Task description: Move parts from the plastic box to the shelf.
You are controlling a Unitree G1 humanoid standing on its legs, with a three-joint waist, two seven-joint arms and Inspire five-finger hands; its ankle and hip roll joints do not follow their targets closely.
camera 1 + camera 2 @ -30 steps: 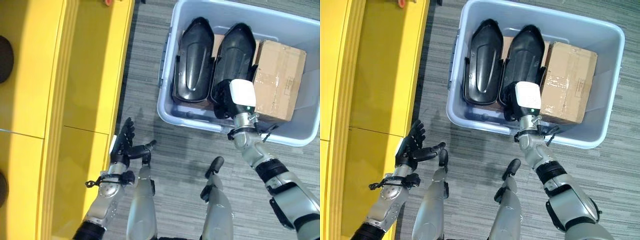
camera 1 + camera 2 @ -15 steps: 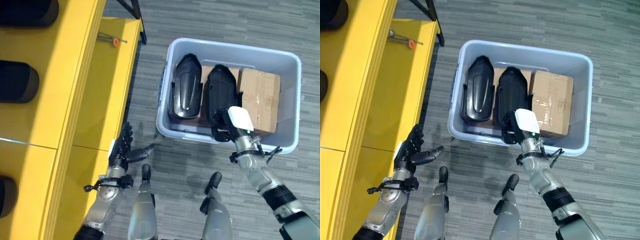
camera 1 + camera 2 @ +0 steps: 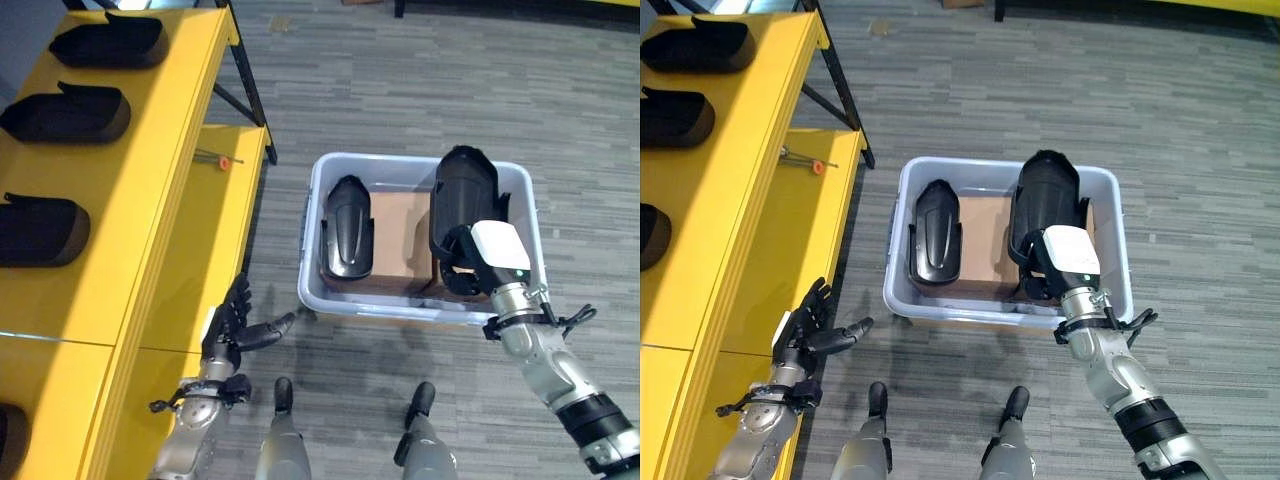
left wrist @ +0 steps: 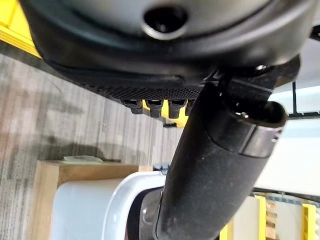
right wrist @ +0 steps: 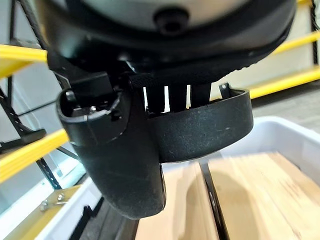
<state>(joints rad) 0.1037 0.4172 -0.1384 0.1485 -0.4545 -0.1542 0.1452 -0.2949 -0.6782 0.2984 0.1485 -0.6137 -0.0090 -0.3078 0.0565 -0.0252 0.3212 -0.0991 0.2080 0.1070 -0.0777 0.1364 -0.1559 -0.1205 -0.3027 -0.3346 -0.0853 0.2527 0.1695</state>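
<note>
Right hand (image 3: 470, 262), fingers clamped on a black part (image 3: 462, 200), has now lifted it above the plastic box (image 3: 318, 290) at frame centre, clearing it for transfer to the shelf (image 3: 120, 215); left hand (image 3: 228, 328) spread, empty.

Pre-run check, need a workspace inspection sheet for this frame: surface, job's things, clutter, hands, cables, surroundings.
Surface: grey striped carpet floor.
Job's things: plastic box on the floor; one black part lying inside on cardboard; second black part lifted above the box; more black parts on the yellow shelf.
Clutter: orange-tipped tool on the lower shelf board.
Hands: right hand curled on the lifted part; left hand open, idle by the shelf.
Cables: nothing seen.
Surroundings: black shelf brace.
</note>
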